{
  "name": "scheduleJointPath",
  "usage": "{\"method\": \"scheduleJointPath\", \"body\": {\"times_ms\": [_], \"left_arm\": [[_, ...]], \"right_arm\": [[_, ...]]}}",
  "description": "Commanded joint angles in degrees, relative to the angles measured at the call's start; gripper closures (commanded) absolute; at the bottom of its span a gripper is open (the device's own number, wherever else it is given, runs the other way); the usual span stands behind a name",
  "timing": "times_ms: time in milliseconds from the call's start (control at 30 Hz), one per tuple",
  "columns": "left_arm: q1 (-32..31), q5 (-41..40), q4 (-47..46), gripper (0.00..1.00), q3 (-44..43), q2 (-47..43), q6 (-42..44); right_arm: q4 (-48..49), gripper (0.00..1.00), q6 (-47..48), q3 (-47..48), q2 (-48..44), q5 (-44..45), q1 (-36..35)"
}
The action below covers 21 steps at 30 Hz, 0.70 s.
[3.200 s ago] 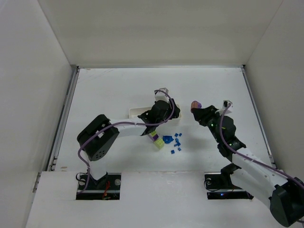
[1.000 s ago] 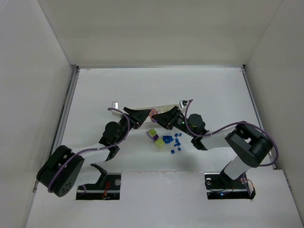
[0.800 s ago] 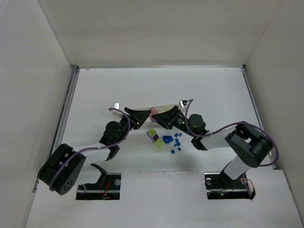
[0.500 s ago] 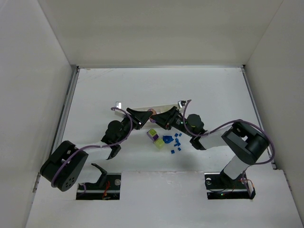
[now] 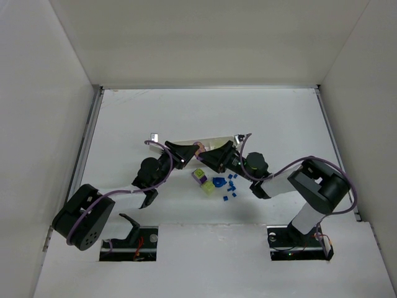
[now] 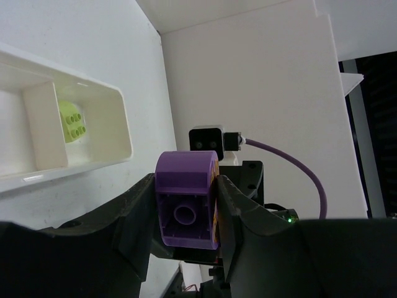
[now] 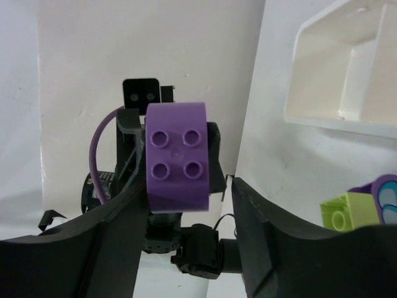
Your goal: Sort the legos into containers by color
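- From above, the left gripper [image 5: 193, 149] and right gripper [image 5: 205, 151] cover most of the white tray [image 5: 214, 139]; its compartments cannot be told apart.
- The purple brick [image 5: 198, 147] between their tips is a mere speck there.
- The blue legos [image 5: 231, 185] are too small to count.
- Left wrist view: the tray runs off the left edge; the purple brick blocks most of the right gripper.
- Right wrist view: the tray is cut by the top and right edges; a lime brick [image 7: 347, 210] sits partly behind a finger.

We see no words, numbers or signs that we can read, not on the purple brick [image 6: 186, 208] or the white tray [image 6: 121, 127].
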<state>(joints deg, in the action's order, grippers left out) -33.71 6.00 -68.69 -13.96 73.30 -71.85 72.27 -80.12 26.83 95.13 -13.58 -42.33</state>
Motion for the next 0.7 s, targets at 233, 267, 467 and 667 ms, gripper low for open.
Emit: {"method": "scheduleJointPath", "body": {"times_ms": [233, 267, 467, 667], "left_arm": [[-0.8, 0.8, -2.7, 0.8, 0.2, -2.0, 0.4], [-0.8, 0.9, -2.6, 0.8, 0.3, -2.0, 0.4], [-1.4, 0.8, -2.5, 0.8, 0.8, -1.6, 0.3], [-2.2, 0.4, -2.5, 0.8, 0.9, -1.7, 0.3]], "right_arm": [[6.1, 0.34, 2.9, -2.3, -4.0, -0.7, 1.9], [6.0, 0.35, 3.1, -2.3, -4.3, -0.7, 2.1], [5.8, 0.46, 3.4, -1.9, -3.6, -2.0, 3.2], [5.9, 0.55, 3.5, -1.8, -2.6, -1.9, 3.2]]}}
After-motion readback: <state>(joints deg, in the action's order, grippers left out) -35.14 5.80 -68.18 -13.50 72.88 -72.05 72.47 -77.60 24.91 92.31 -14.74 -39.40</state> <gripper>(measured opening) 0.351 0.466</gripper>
